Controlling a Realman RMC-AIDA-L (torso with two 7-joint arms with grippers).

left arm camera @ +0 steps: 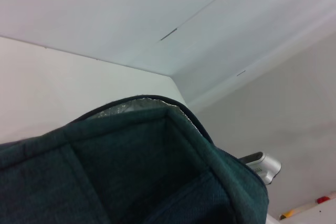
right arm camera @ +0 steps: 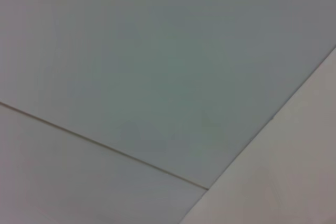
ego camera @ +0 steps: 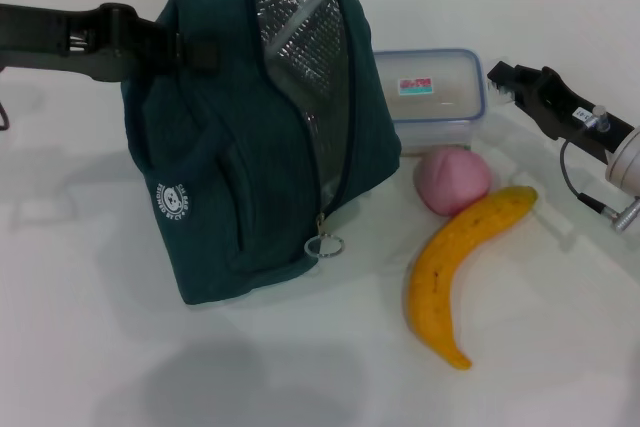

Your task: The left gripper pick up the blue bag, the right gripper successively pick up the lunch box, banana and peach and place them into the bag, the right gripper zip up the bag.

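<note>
Left gripper [ego camera: 185, 50]: jaws closed on the upper back edge of the blue bag [ego camera: 240, 147]. Bag held upright on the tabletop [ego camera: 90, 347], leaning a little, mouth unzipped; silver lining [ego camera: 300, 37] shows through the gap. Zipper pull ring [ego camera: 325, 245] hangs at the low end of the opening. Left wrist view shows the bag's top rim and lining close up.

Right gripper [ego camera: 500, 80]: above the tabletop at the right, just beside the lunch box [ego camera: 428, 92], nothing between its jaws; how far they are parted, cannot tell. Right wrist view shows only blank wall and tabletop.

Lunch box sits behind and against the bag's right side, lid on. Peach [ego camera: 452, 179] in front of it, touching the banana [ego camera: 455, 272], which curves toward the near edge.

Judgement: bag held, no item packed; lunch box pick is next.

Risks:
- Opening is a narrow slit facing right; the box may catch on the rim.
- Box touches the bag, so a jaw on that side could snag fabric.
- A push at the mouth may tilt the bag in its one-point hold.
- Peach may roll if nudged.
</note>
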